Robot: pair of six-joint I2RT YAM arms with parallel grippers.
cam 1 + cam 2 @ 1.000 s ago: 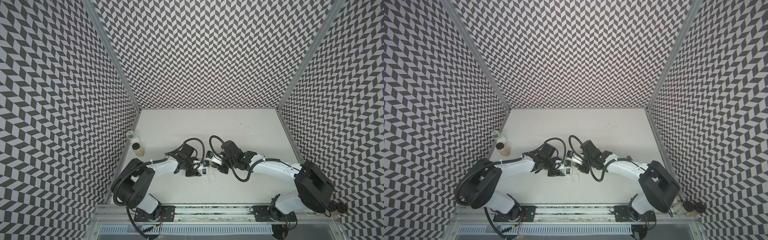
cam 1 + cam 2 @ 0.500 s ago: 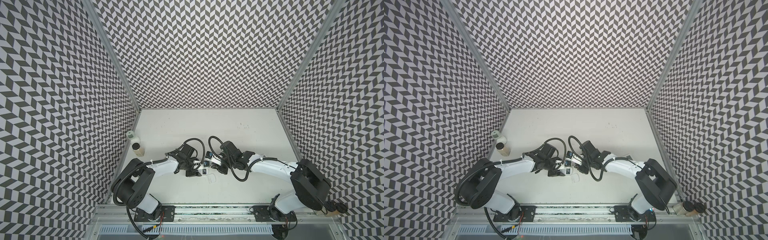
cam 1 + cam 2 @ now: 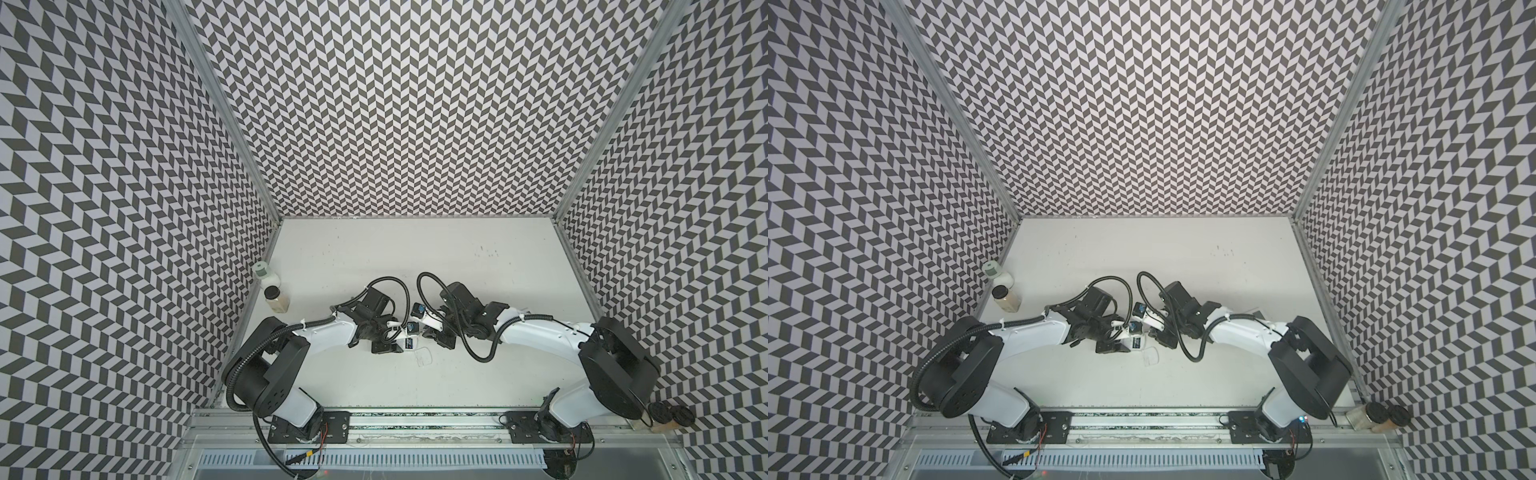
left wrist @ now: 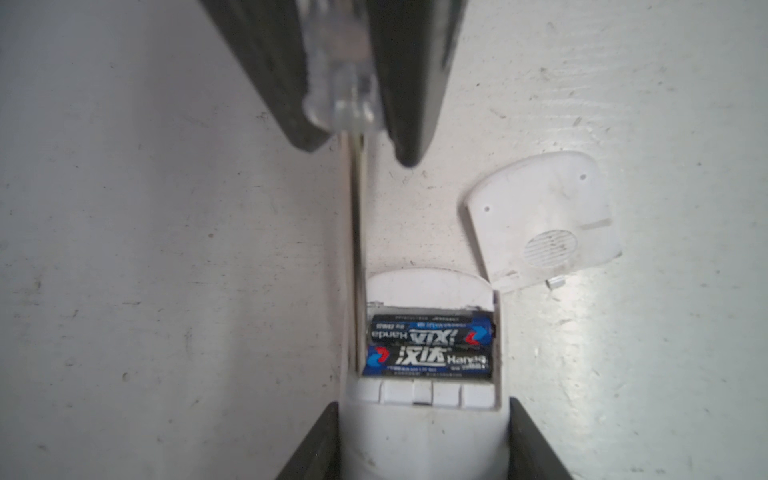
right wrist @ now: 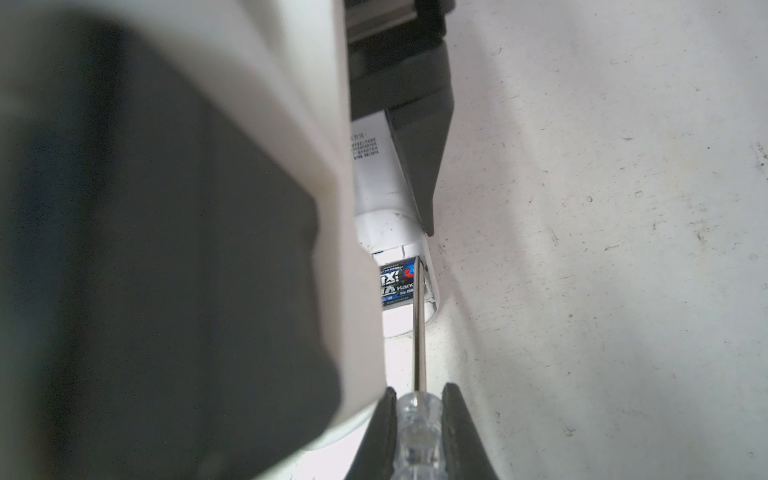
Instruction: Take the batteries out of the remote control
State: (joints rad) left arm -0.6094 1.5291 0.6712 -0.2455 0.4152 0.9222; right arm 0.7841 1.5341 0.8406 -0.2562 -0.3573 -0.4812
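- Chevron-patterned walls [image 3: 395, 104] in black and white close in a pale, scuffed worktop [image 3: 374, 249] on three sides. Both top views show the two arms meeting near its middle, toward the front.
- Two small bottles [image 3: 276, 301] stand by the wall on the left side, well apart from the work.
- The left fingers [image 4: 313, 453] stand about half spread and clasp the white remote [image 4: 428, 286] by its two long sides. The remote lies flat on the worktop, back upward.
- The battery bay is uncovered. Its white cover [image 4: 540, 224] lies on the worktop just beside the remote's rounded end, at one corner of it.
- Two black batteries [image 4: 428, 361] with blue and white print lie side by side across the bay, just beyond the tips of the left fingers and not touched by them.
- The right fingers [image 5: 459, 436] are drawn narrow and pinch the clear handle of a screwdriver [image 5: 419, 332].
- Its thin metal shaft reaches from those fingers past the remote's rounded end and into the bay, along the side wall where the batteries end.
- The blade tip sits at the end of the batteries; whether it presses on one I cannot tell.
- The right fingers themselves are apart from the batteries, with the whole shaft between them.
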